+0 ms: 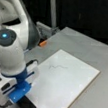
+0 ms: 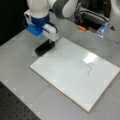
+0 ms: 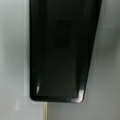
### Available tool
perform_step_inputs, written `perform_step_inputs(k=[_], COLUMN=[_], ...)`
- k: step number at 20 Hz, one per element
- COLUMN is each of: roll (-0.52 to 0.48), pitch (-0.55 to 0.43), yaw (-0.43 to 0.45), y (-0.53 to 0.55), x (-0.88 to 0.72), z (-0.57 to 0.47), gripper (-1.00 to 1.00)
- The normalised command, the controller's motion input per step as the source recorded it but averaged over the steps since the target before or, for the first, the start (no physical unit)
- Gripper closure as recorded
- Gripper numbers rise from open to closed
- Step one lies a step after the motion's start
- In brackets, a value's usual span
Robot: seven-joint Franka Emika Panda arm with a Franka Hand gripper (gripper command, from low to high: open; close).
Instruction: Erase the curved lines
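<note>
Black eraser [image 3: 62, 50] fills the wrist view, with the board's edge just under it. Whether the claw [image 2: 47, 44] is apart or together, I cannot tell. It sits low on the eraser at the white board's [image 2: 62, 75] upper left corner. Far off, the curve lines [image 2: 88, 68] sit at the board's right side. An orange thing [image 2: 81, 28] lies on the grey counter [image 2: 20, 75] beyond.

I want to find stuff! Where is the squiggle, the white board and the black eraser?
curve lines [image 1: 57, 67]: a front view, middle of squiggle.
white board [image 2: 62, 75]: a front view, bare surface.
black eraser [image 3: 62, 50]: wrist view, its back.
</note>
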Motion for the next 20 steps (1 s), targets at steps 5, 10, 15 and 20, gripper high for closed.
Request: perform_step_inputs(k=[5, 10, 15, 20], roll=[0.151, 0.101, 0.048, 0.020], pitch=[0.021, 0.021, 0.044, 0.021], yaw=[-0.014, -0.031, -0.084, -0.106], y=[-0.10, -0.11, -0.09, -0.06], x=[0.21, 0.15, 0.07, 0.06], z=[-0.08, -0.06, -0.03, -0.06], gripper=[-1.00, -1.00, -1.00, -1.00])
